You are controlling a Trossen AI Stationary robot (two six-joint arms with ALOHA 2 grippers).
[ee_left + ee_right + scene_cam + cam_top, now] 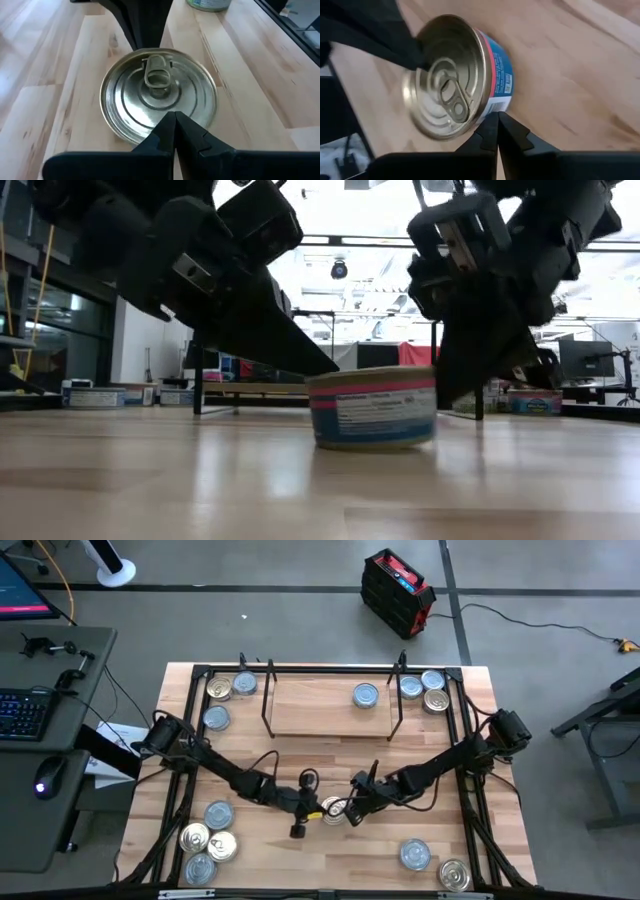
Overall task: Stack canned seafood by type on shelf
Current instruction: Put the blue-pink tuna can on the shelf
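A gold-lidded tin [333, 810] with a pink-and-blue label stands nearly upright on its base in the middle of the tabletop, also seen in the low view [372, 408]. My left gripper [306, 806] is shut at the tin's left side, its tips over the lid's edge [172, 117]. My right gripper [354, 806] is shut at the tin's right side [496, 117]. The light-wood shelf [320, 710] stands at the far middle with one silver-blue tin [366, 695] on it. My left gripper's shut fingertips [170, 125] lie at the lid's rim [150, 137] on the tin's left side, slanting down from the table's left. Whether they press on the lid, I cannot tell. The tin is tilted slightly, its right side raised. My right gripper's shut fingertips [492, 127] stand against the tin's side wall [497, 97] near the lid's rim, on the tin's right. The fingers point steeply down from above [470, 370]. The tin stays nearly upright on the table.
Loose tins lie in groups: far left [219, 688], far right [432, 690], near left [205, 840] and near right [415, 855]. The black frame rails [465, 770] run along the table's sides. Bare wood lies between the grippers and the shelf.
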